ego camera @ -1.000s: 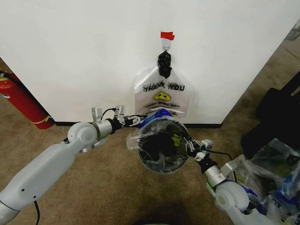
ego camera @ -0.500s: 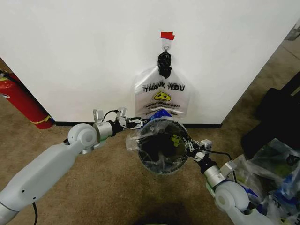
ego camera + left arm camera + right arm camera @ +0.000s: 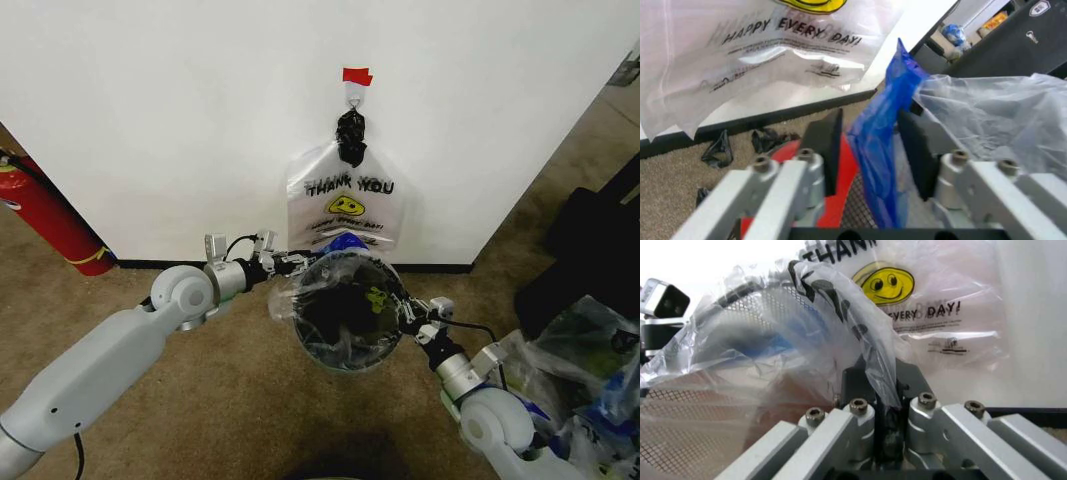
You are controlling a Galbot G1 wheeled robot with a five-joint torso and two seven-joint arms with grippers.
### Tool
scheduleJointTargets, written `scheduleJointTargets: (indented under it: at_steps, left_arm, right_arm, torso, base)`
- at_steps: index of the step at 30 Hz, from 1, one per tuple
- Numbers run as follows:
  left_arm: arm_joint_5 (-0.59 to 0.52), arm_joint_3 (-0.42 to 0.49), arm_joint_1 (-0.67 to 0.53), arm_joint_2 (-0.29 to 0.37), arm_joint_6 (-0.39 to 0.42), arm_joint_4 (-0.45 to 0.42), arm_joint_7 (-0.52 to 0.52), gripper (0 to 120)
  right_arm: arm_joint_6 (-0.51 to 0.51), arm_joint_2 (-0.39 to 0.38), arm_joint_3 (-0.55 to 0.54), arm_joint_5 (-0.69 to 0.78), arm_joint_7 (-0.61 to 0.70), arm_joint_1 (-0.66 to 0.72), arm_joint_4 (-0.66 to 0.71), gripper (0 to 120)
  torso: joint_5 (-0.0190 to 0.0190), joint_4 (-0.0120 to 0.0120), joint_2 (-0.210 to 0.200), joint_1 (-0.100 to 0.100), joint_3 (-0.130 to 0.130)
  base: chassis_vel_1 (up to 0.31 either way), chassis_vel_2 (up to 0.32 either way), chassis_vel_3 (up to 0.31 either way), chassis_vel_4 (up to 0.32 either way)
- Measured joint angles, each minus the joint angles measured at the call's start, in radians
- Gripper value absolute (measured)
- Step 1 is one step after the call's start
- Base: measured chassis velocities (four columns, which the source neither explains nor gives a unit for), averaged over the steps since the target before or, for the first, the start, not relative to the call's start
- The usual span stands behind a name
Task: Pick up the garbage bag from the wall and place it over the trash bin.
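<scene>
The garbage bag (image 3: 300, 292), thin whitish plastic, is spread over the mouth of the round black trash bin (image 3: 345, 362) at the foot of the wall. My left gripper (image 3: 297, 262) is at the bin's far-left rim. In the left wrist view it (image 3: 870, 145) stands open, with the bag's blue handle (image 3: 880, 135) hanging loose between its fingers (image 3: 825, 145). My right gripper (image 3: 405, 310) is at the bin's right rim. In the right wrist view it (image 3: 883, 390) is shut on a fold of the garbage bag (image 3: 840, 310), with the bin's mesh wall (image 3: 740, 305) behind it.
A matching flat bag (image 3: 347, 200) with a black knotted top hangs on the white wall from a hook under red tape. A red fire extinguisher (image 3: 50, 225) stands at the left. Stuffed clear bags (image 3: 590, 370) and a dark case lie at the right. Brown carpet lies in front.
My left arm has shifted slightly to the right and its gripper sits at the same height by the bin's rim. The right arm and the bag over the bin have hardly moved.
</scene>
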Motion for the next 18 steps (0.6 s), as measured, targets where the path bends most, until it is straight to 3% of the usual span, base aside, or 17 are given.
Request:
scheduleJointTargets:
  at_steps: [9, 15, 18]
  left_arm:
    - [0.008, 0.017, -0.013, -0.001, -0.016, 0.020, 0.000, 0]
    - [0.033, 0.056, -0.037, -0.005, -0.031, 0.044, -0.002, 0]
    - [0.067, 0.126, -0.082, -0.016, -0.044, 0.073, 0.002, 0]
  right_arm:
    - [-0.002, -0.001, 0.002, 0.010, 0.002, -0.007, 0.007, 0]
    - [-0.002, -0.005, 0.002, 0.014, -0.002, -0.007, 0.009, 0]
    - [0.000, -0.010, 0.000, 0.013, -0.015, -0.011, 0.010, 0]
  torso:
    - [-0.0001, 0.0000, 0.000, 0.000, 0.000]
    - [-0.0001, 0.0001, 0.000, 0.000, 0.000]
    - [0.0000, 0.0001, 0.000, 0.000, 0.000]
  base:
    - [0.000, 0.000, 0.000, 0.000]
    - [0.000, 0.000, 0.000, 0.000]
    - [0.000, 0.000, 0.000, 0.000]
